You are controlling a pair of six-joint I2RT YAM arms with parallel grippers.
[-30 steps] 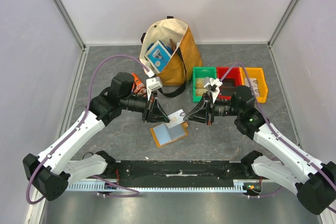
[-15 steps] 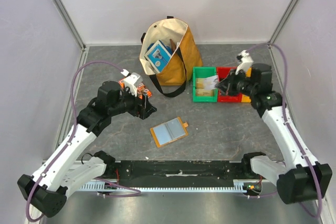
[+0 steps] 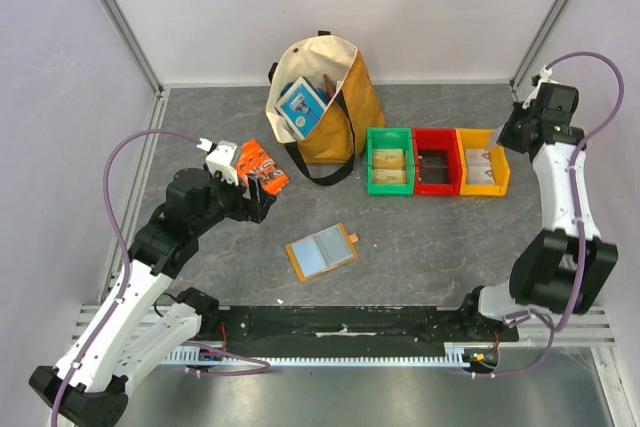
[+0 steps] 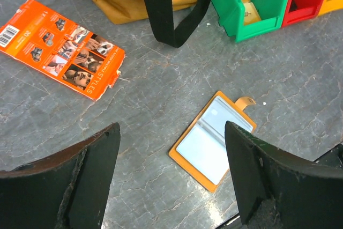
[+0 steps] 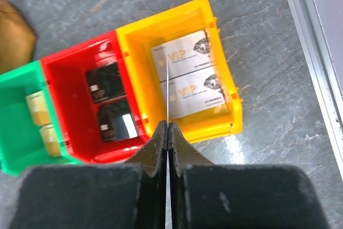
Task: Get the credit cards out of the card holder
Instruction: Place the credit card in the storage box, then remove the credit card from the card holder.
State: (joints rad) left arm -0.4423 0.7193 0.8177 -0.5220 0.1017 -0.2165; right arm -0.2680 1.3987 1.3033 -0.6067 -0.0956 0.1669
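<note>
The left gripper (image 4: pixel 171 132) gapes wide and empty; the open card holder (image 4: pixel 214 140) lies flat, nearer and to its right, and an orange packet (image 4: pixel 61 46) printed "STYLES" lies beside it. The right gripper (image 5: pixel 168 124) pinches a thin pale card (image 5: pixel 168 95) edge-on above the yellow bin (image 5: pixel 209 124), where 2 grey cards (image 5: pixel 185 52) read "VIP".

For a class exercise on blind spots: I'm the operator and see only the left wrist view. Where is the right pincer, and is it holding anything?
Observer: The right pincer hangs close to the yellow bin, shut on a thin pale card seen edge-on.
Operator: What's inside that bin?
Observer: Two pale grey VIP cards, side by side.
Operator: And the red bin?
Observer: The red bin holds two black cards.
</note>
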